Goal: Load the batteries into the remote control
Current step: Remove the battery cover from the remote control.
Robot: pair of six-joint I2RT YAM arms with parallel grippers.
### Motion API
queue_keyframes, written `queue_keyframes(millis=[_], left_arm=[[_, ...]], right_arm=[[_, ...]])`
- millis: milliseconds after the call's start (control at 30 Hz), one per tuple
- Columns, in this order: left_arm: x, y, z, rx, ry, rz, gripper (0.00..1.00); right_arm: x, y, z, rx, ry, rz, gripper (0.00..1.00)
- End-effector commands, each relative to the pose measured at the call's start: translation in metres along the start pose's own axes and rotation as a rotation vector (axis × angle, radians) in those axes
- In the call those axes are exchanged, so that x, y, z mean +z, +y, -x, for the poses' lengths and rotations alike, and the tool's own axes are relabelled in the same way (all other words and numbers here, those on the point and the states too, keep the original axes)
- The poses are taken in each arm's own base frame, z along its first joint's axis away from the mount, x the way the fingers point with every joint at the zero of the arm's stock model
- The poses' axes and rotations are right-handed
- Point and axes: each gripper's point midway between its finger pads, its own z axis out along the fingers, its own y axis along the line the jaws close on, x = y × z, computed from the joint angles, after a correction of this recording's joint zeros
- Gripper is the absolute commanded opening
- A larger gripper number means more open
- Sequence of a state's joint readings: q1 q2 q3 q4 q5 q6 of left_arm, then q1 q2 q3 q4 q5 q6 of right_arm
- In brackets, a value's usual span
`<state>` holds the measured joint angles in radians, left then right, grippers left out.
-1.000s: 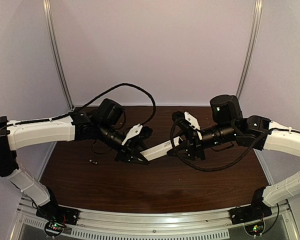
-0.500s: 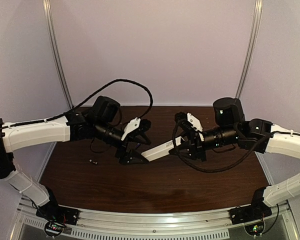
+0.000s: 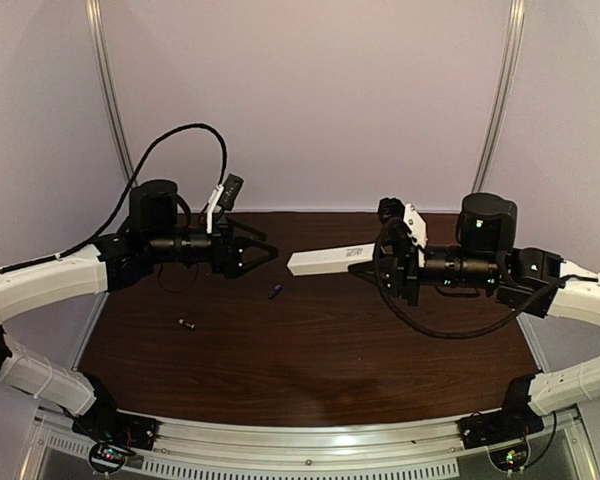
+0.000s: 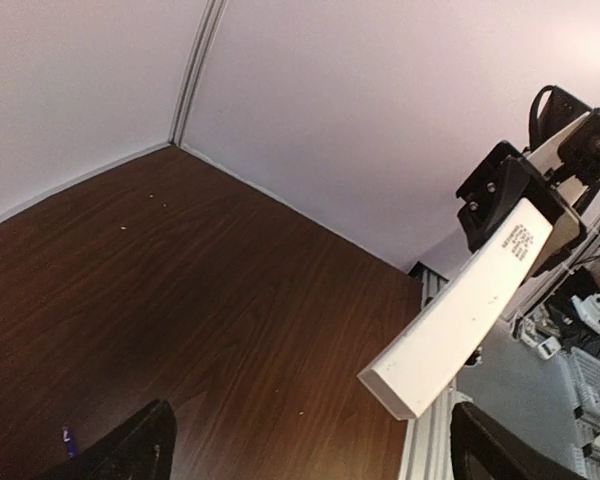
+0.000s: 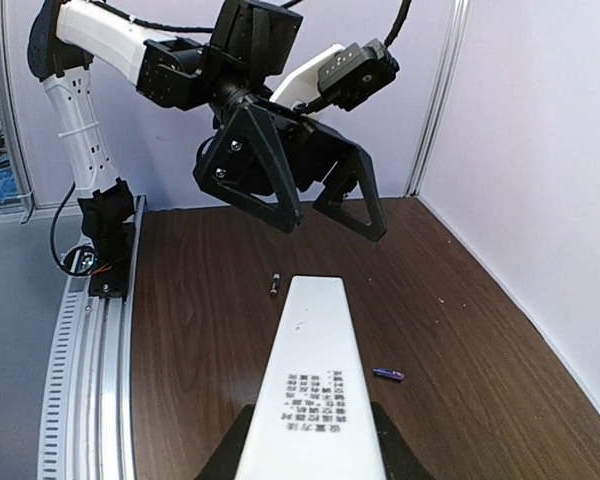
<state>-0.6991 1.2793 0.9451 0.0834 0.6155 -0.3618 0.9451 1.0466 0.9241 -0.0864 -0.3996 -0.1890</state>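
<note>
Dark wood worktop (image 3: 310, 370) beneath everything. Reaching over it from the near corners, left arm (image 3: 40, 285) and right arm (image 3: 580, 300), white links bent inward toward the far middle. Left gripper (image 3: 262, 252) hanging above the far-left part, fingers spread wide, nothing between them. Right gripper (image 3: 380, 262) opposite, clamped tight on one end of the remote control (image 3: 325, 260) — held off the surface over the far middle, printed face up, free end aimed at the left gripper with a clear gap between. Down flat on the wood: bluish-purple battery (image 3: 275, 292) near the centre, roughly under that gap; dark battery (image 3: 187, 323) well apart from it, nearer the left edge.
</note>
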Motion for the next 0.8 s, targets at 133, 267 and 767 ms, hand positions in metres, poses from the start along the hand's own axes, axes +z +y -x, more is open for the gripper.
queue_keyframes(millis=[133, 267, 767], left_arm=[[0.002, -0.041, 0.023, -0.271, -0.096, -0.305, 0.96], [0.005, -0.042, 0.030, -0.291, -0.081, -0.301, 0.88], [0.035, -0.045, 0.032, -0.359, -0.029, -0.320, 0.65]], right_arm=[[-0.008, -0.010, 0.028, -0.095, -0.125, -0.075, 0.03], [-0.008, -0.010, 0.032, -0.110, -0.157, -0.081, 0.03], [-0.001, -0.010, 0.027, -0.145, -0.135, -0.080, 0.02]])
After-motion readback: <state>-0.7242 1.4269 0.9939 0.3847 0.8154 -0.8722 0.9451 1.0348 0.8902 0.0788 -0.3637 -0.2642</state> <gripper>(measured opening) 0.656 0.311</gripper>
